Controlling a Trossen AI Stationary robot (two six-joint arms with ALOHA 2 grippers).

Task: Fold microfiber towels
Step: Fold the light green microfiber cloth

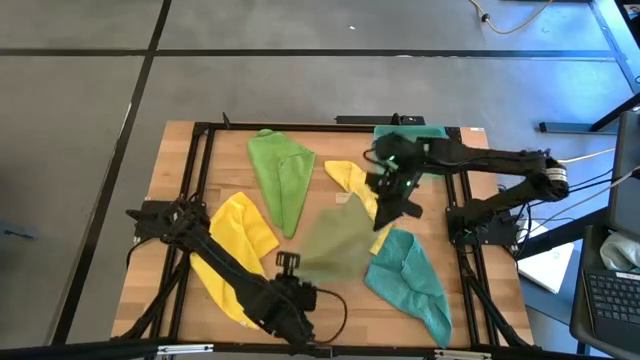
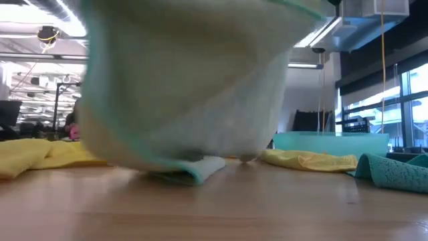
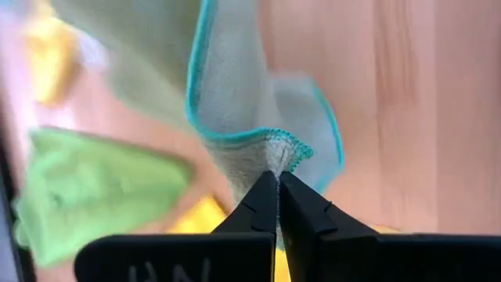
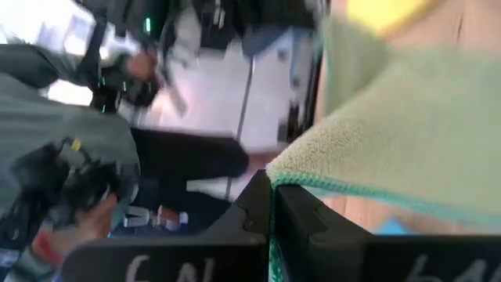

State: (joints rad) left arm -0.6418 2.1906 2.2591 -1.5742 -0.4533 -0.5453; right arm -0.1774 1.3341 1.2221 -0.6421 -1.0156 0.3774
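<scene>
High view: pale olive towel (image 1: 338, 245) mid-tabletop (image 1: 460, 320), held between both arms. Left tool (image 1: 288, 262) clamped on its near edge, right tool (image 1: 388, 212) clamped on its far edge. Other cloths around it: bright green towel (image 1: 281, 172) toward the far left, yellow towel (image 1: 236, 240) on the left under the left arm, second yellow towel (image 1: 352, 180) beside the right tool, teal towel (image 1: 410, 275) on the right. Teal tray (image 1: 432, 130) at the far edge behind the right arm. Looks like the fold step on the olive one: two edges pinched, cloth partly raised.

Low view: olive towel hangs lifted, fills most of the frame, teal-stitched lower fold touching the tabletop. Tools out of frame above it.

Left wrist view: left tool closed tight on a teal-hemmed corner of the olive towel, cloth bunched right at the fingertips (image 3: 266, 192).

Right wrist view: right tool (image 4: 272, 186) closed on the olive towel's hem, cloth draping away from it. A person standing in the room beyond, blurred.

Next move, as a judgement: carry one pinched edge across onto the opposite edge, keep tension even between the arms, line up hems before letting go; sag in the middle risks a crooked fold.

Writing: pale letters on both tool bodies in the wrist views, cut off at the frame edge, not readable. No brands or labels elsewhere.
</scene>
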